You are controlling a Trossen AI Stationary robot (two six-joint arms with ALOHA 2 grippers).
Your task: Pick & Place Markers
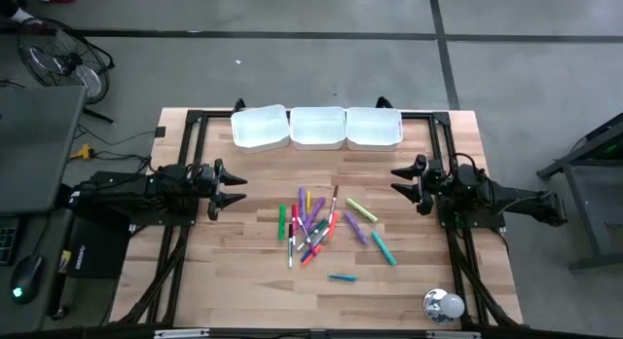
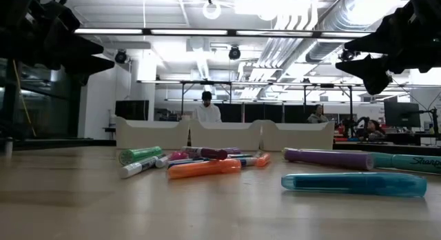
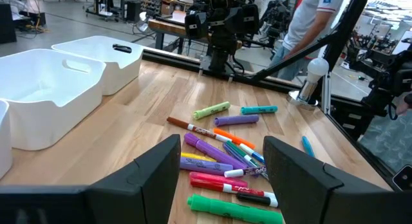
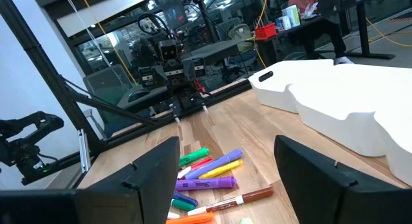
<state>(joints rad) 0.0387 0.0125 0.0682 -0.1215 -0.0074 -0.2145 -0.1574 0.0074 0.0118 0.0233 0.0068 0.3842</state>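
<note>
Nothing has been picked yet: the scattered pile of thin, pen-shaped markers (image 1: 316, 227) in green, purple, red, pink, orange, yellow and teal lies on the pale wooden plank table (image 1: 224, 281), in the middle between the two arms, with one short blue marker (image 1: 342, 278) lying apart toward the near edge and a teal one (image 1: 383, 248) a little off to the right. The three white rectangular plastic trays (image 1: 317, 127) stand side by side along the far edge, and none of them shows a marker inside. The left gripper (image 1: 230, 189) hangs above the table on the left side of the pile, its jaws spread wide and holding nothing; the right gripper (image 1: 399, 183) mirrors it on the right side, likewise spread and empty. From the left wrist view the long green marker (image 3: 228, 208) lies nearest that arm's fingers. This looks like the very start, before the reach toward a first marker. The next move calls for choosing a marker at the edge of the heap, lining the fingers across its barrel, and descending without nudging its overlapping neighbours.
</note>
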